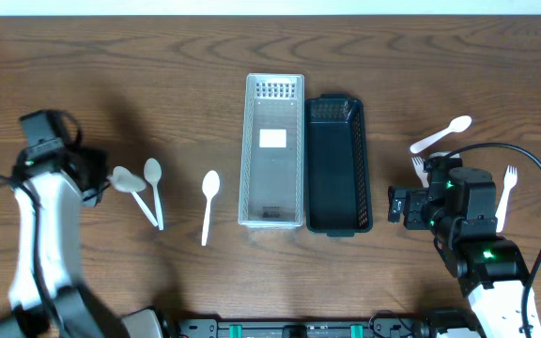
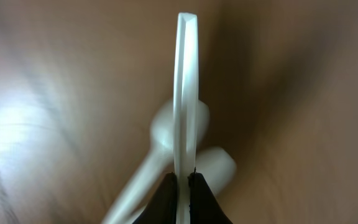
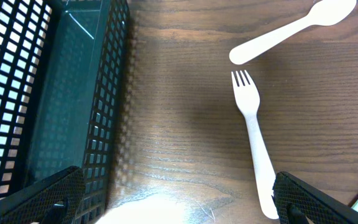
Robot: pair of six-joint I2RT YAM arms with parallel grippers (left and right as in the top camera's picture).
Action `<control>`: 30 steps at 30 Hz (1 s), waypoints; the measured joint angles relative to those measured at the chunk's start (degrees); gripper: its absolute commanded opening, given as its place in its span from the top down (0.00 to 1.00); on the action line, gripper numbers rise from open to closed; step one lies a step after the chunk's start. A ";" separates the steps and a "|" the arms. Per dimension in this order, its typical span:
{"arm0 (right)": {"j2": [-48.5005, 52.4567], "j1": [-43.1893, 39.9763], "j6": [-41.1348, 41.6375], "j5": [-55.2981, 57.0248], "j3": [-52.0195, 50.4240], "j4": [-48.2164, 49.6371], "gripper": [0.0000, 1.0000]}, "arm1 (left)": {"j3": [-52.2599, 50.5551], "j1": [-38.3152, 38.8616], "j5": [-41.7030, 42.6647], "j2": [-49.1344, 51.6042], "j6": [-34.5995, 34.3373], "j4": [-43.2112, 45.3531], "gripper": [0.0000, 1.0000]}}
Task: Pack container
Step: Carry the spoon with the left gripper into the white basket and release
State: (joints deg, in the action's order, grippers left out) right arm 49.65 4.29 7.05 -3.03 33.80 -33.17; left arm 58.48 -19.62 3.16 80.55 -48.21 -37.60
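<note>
A: Is your left hand (image 2: pixel 183 182) gripping anything?
B: It's pinching a blurred, edge-on white spoon (image 2: pixel 185 93), left of the clear container (image 1: pixel 273 178). Your right hand (image 3: pixel 176 198) is gaping beside the black basket (image 3: pixel 107 93).

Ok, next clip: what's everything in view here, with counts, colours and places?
clear container: one, transparent, table centre
black basket: one, black, beside it on the right
left spoons: three, white, left of the container
right spoon: one, white, far right
forks: two, white, far right, one partly hidden
held utensil: one, white, edge-on, maybe a left spoon
table: one, brown wood
left end effector: shut on held utensil
right end effector: open, near the basket
</note>
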 measured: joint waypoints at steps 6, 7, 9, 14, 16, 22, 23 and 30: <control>0.00 0.00 0.00 0.02 0.00 0.00 0.01 | 1.05 17.46 0.98 -13.64 13.25 -1.64 0.94; 0.02 0.00 0.00 0.02 0.00 0.02 0.01 | 1.27 20.83 1.05 -15.19 15.21 -1.68 0.94; 0.02 0.00 0.00 0.02 0.00 0.02 0.01 | 1.66 27.08 0.98 -17.03 17.75 -1.75 0.94; 0.00 0.00 0.00 0.00 0.00 0.00 0.01 | 3.76 39.34 0.24 -15.65 21.99 -1.86 0.94; 0.00 0.00 -0.02 -0.02 0.00 0.00 0.01 | 5.55 43.12 -0.70 -12.96 23.98 -2.05 0.94; 0.00 0.00 0.00 -0.04 0.02 -0.72 0.01 | 15.02 48.63 -2.38 -1.14 30.60 -4.26 0.94; 0.02 0.00 0.00 -0.02 0.02 -0.76 0.01 | 16.79 48.70 -2.47 0.85 31.71 -4.94 0.94; 0.00 0.00 0.00 -0.02 0.00 -0.85 0.01 | 23.02 48.78 -3.39 12.41 38.27 -5.88 0.94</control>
State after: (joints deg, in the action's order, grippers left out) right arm 49.65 4.29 7.05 -3.05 33.80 -34.02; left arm 81.49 29.17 -0.23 92.97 -9.93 -43.48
